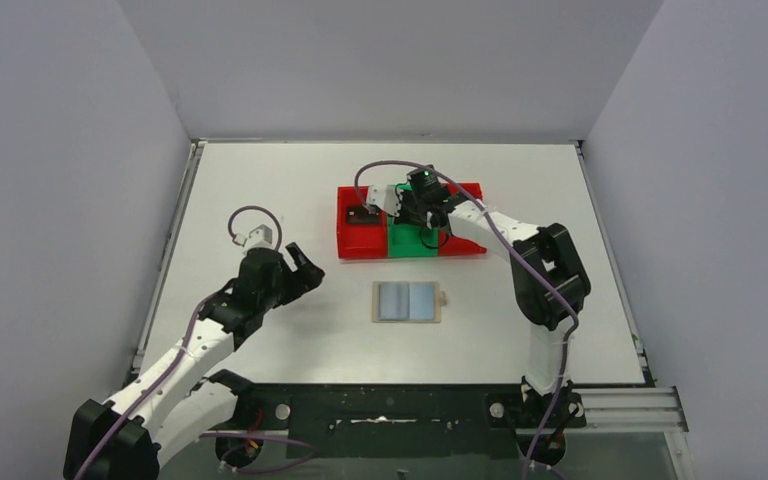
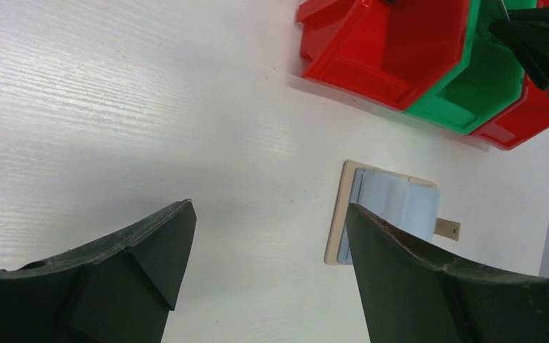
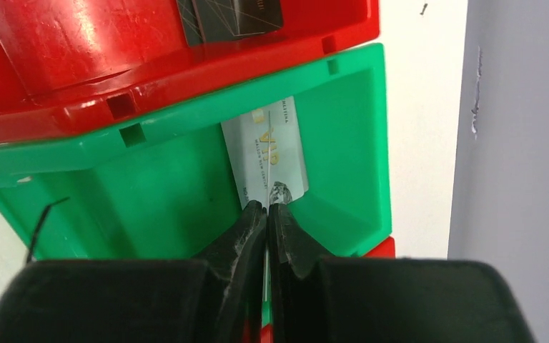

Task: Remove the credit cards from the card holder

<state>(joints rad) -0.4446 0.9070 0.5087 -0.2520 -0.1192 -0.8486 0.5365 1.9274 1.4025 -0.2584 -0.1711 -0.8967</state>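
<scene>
The card holder (image 1: 409,301) lies open and flat on the table, beige with a light blue lining, its snap tab to the right. It also shows in the left wrist view (image 2: 393,204). My left gripper (image 1: 300,266) is open and empty, low over the table to the holder's left (image 2: 268,207). My right gripper (image 1: 400,206) is over the bins and shut on the edge of a silver-grey card (image 3: 271,153), which hangs into the green bin (image 3: 150,193). A dark card (image 3: 232,18) lies in the left red bin (image 3: 78,50).
Three joined bins stand behind the holder: red (image 1: 360,245), green (image 1: 412,246), red (image 1: 466,245). The white table ends at grey walls at the back and sides. A black strip with the arm bases (image 1: 400,405) runs along the near edge.
</scene>
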